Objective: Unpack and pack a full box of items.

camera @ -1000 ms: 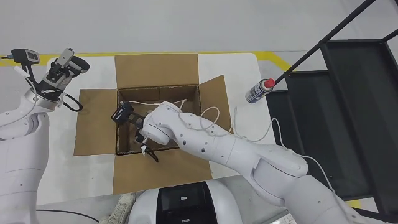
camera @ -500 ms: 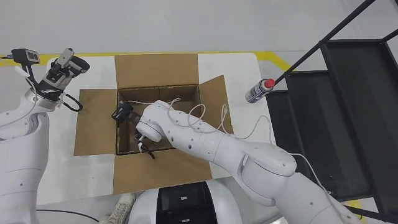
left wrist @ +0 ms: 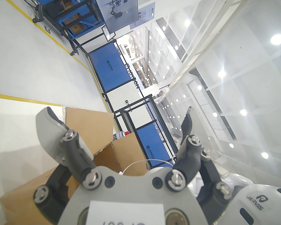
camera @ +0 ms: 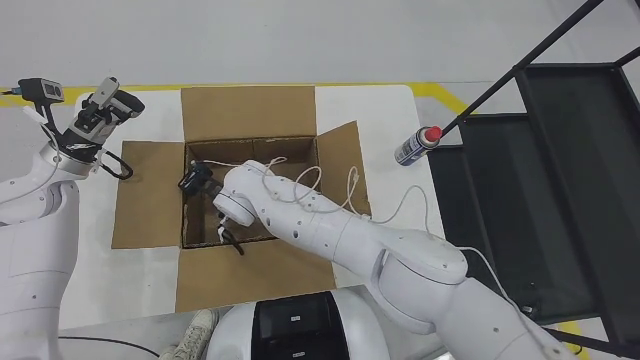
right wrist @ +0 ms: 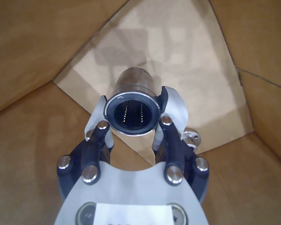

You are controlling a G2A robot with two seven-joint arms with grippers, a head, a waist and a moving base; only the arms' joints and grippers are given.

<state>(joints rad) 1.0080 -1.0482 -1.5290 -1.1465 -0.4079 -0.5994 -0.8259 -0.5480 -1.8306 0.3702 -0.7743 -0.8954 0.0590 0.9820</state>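
The open cardboard box (camera: 250, 112) stands on the white table, flaps spread. My right arm goes down into it, and my right gripper (right wrist: 134, 95) is shut on a steel cylinder with a hollow bore (right wrist: 134, 80), standing on the box floor (right wrist: 182, 54). In the top view the right gripper (camera: 229, 239) is low inside the box near its left wall. A small metal flange (right wrist: 190, 139) lies on the floor just behind one finger. My left gripper (left wrist: 118, 115) is open and holds nothing, raised beside the box's left flap (camera: 105, 102).
A spray can with a red cap (camera: 417, 145) lies on the table's right edge, near a black metal rack (camera: 540, 180). White cables (camera: 345, 185) trail along the right arm over the box's right flap. Bare table shows left of the box.
The right arm has shifted left and deeper into the box, and the box has slid slightly left with it. The left arm has stayed still.
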